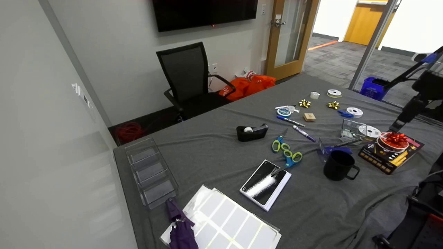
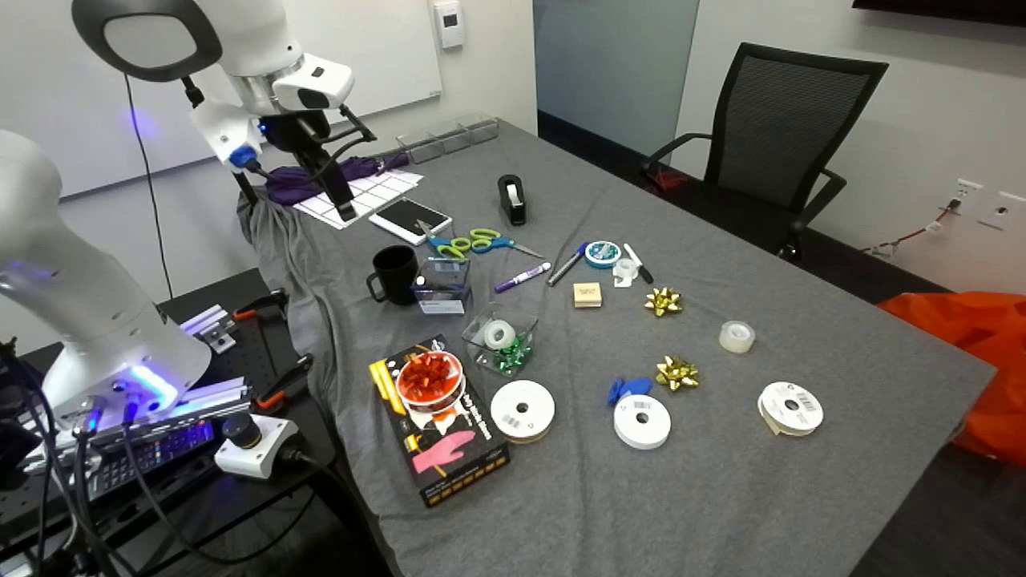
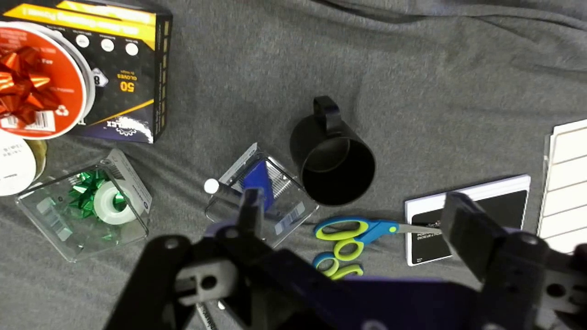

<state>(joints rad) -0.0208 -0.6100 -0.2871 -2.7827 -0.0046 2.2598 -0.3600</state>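
Black mug (image 3: 334,158) stands upright near the center of the wrist view, handle toward the top; wrinkled gray cloth (image 3: 435,82) runs from it to the frame's top edge. Over the cloth hangs the gripper (image 3: 355,211), fingers (image 3: 251,206) spread wide at lower center and lower right, holding nothing. In an exterior view the draped table edge (image 2: 309,320) runs near the mug's left. At the mug's lower left in the wrist view, a clear box (image 3: 286,215) crowds it; I cannot tell whether they touch. Two green-handled pairs of scissors (image 3: 370,233) lie just below, one pair's blades over a black-topped white box (image 3: 502,211) at right. Upper left, a glove box (image 3: 133,75) carries a ribbon spool (image 3: 69,82); below it, a clear tray (image 3: 133,176) holds a green bow (image 3: 82,197).
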